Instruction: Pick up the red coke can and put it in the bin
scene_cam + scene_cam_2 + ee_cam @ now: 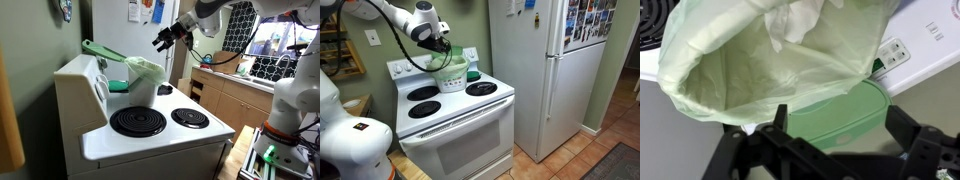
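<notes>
Item, red coke can: not seen in any view; we judge it may lie inside the bin [145, 78], which stands at the back of the stove [100, 135]. Claw [837, 125]: spread wide, empty, above the bag's [730, 55] mouth. Handling, we judge: light, thin-walled, slick, easily dented; grip across mid-body.

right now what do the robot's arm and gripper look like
The arm is white, built of rounded links with darker bands at the joints. The gripper at its end is black and has two fingers. In the wrist view the fingers are angular black linkage bars. What looks like a dark cable loops down from the wrist.
</notes>
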Tool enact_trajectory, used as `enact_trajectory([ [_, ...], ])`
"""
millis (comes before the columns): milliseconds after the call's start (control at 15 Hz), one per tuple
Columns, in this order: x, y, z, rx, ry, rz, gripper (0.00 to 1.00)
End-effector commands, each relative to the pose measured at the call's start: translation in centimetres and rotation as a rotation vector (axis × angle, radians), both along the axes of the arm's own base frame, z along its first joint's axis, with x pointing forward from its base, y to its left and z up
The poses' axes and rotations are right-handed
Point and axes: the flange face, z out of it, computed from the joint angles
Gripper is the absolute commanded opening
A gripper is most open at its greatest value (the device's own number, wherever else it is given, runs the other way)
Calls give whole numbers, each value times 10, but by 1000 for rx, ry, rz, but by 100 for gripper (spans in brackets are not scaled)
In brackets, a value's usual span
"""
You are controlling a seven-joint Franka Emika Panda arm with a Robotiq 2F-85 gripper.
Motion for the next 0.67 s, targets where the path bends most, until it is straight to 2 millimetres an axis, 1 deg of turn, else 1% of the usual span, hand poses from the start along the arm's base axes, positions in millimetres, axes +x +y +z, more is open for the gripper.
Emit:
enact_trajectory([
  [0,-10,-15,16,-11,0,-26,100],
  [133,-17,-37,13,-84,39,-146,100],
  [267,-25,-53,15,-144,88,-227,100],
  [400,-35,-70,17,-185,175,-299,100],
  [600,-53,-85,19,-233,342,-358,100],
])
